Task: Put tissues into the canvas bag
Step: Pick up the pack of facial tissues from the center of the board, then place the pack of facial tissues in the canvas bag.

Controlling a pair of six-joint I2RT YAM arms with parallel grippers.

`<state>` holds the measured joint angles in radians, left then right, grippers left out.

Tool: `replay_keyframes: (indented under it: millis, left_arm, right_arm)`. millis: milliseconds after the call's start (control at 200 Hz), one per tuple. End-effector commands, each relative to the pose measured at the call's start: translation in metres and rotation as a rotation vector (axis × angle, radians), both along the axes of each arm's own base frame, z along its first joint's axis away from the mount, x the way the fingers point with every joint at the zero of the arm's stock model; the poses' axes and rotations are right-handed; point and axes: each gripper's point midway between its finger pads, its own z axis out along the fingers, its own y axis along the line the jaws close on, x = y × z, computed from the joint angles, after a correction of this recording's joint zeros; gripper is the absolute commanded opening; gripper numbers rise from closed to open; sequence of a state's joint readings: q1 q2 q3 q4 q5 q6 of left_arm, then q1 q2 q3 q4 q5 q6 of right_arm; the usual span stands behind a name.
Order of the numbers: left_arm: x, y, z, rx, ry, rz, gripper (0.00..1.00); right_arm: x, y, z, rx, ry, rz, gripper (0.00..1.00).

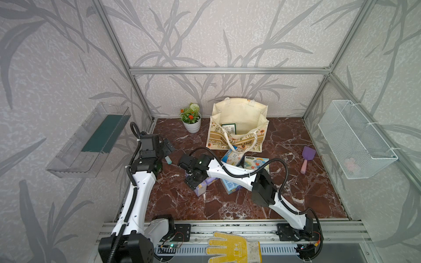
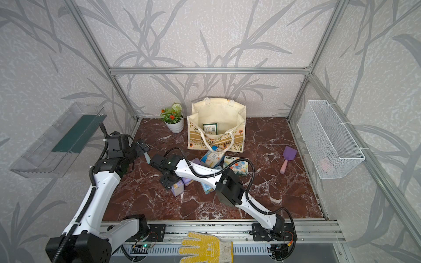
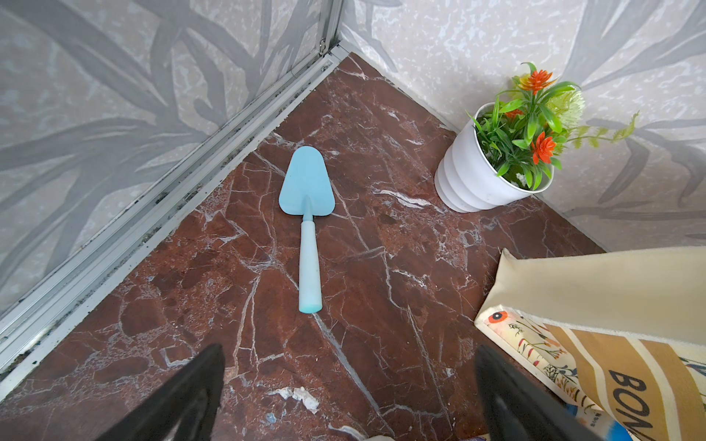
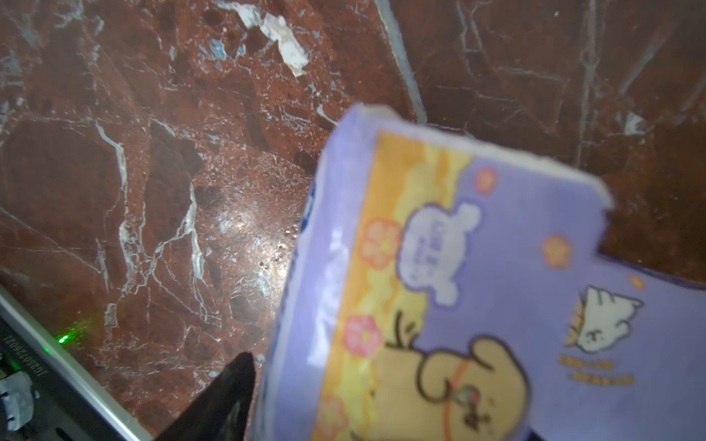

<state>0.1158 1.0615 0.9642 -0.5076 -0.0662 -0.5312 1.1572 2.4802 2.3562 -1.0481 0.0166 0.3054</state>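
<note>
The canvas bag (image 1: 237,136) (image 2: 216,136) stands open at the back, with a green-white pack (image 1: 229,128) inside it. In front of it lie a blue-white pack (image 1: 232,157), an elephant pack (image 1: 256,162) and another blue pack (image 1: 231,187) under my right arm. My right gripper (image 1: 193,182) (image 4: 349,366) straddles a purple pack (image 1: 200,189) (image 4: 477,286) on the floor. One finger (image 4: 233,385) sits right at its side and the other is hidden. A second purple pack (image 1: 210,181) lies beside it. My left gripper (image 1: 167,145) (image 3: 349,351) hangs open and empty at the left.
A blue toy shovel (image 3: 307,229) lies below my left gripper, near the left wall rail. A white plant pot (image 1: 192,123) stands left of the bag. A purple shovel (image 1: 307,157) lies at the right. A wire basket (image 1: 355,141) and a clear tray (image 1: 88,141) hang on the side walls.
</note>
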Motion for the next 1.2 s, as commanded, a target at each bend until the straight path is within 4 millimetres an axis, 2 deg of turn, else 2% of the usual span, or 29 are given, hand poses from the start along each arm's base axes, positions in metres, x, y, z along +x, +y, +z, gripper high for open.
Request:
replay_keyframes:
  millis: [0,85,175,265,350,475,675,695,840,910,1100,1195]
  left_arm:
    - [-0.002,-0.002,0.004,-0.019,-0.018,-0.005,0.99]
    - [0.000,-0.004,0.005,-0.028,-0.027,-0.014,0.99]
    - [0.002,-0.005,0.006,-0.028,-0.031,-0.023,0.99]
    - [0.006,-0.007,0.012,-0.029,-0.045,-0.043,0.99]
    - [0.013,-0.021,0.022,-0.037,-0.068,-0.139,0.99]
    - [0.021,-0.029,0.034,-0.053,-0.101,-0.182,0.99]
    - [0.032,-0.037,0.054,-0.047,-0.159,-0.235,0.99]
    - [0.034,-0.039,0.057,-0.048,-0.165,-0.243,0.99]
    - [0.046,-0.059,0.073,-0.023,-0.189,-0.317,0.98]
    - [0.052,-0.073,0.082,0.008,-0.201,-0.357,0.98]
    - [0.071,-0.121,0.101,0.037,-0.243,-0.519,0.97]
    - [0.082,-0.142,0.110,0.022,-0.270,-0.598,0.96]
  right_arm:
    - [-0.007,0.001,0.000,-0.012,0.020,0.020,0.68]
    - [-0.004,0.002,0.005,-0.013,0.005,0.025,0.60]
    - [-0.001,0.004,0.023,0.018,-0.030,0.036,0.52]
    - [-0.003,0.011,0.055,0.108,-0.032,0.070,0.48]
    - [-0.006,0.015,0.084,0.202,-0.023,0.103,0.46]
    - [0.001,0.005,0.134,0.302,-0.060,0.117,0.46]
    - [0.025,-0.034,0.217,0.444,-0.124,0.071,0.46]
    - [0.040,-0.045,0.225,0.457,-0.136,0.037,0.46]
    - [0.073,-0.084,0.275,0.548,-0.212,-0.032,0.46]
    - [0.093,-0.102,0.292,0.580,-0.246,-0.074,0.46]
    - [0.144,-0.146,0.321,0.674,-0.294,-0.191,0.46]
    - [0.172,-0.165,0.330,0.724,-0.310,-0.266,0.46]
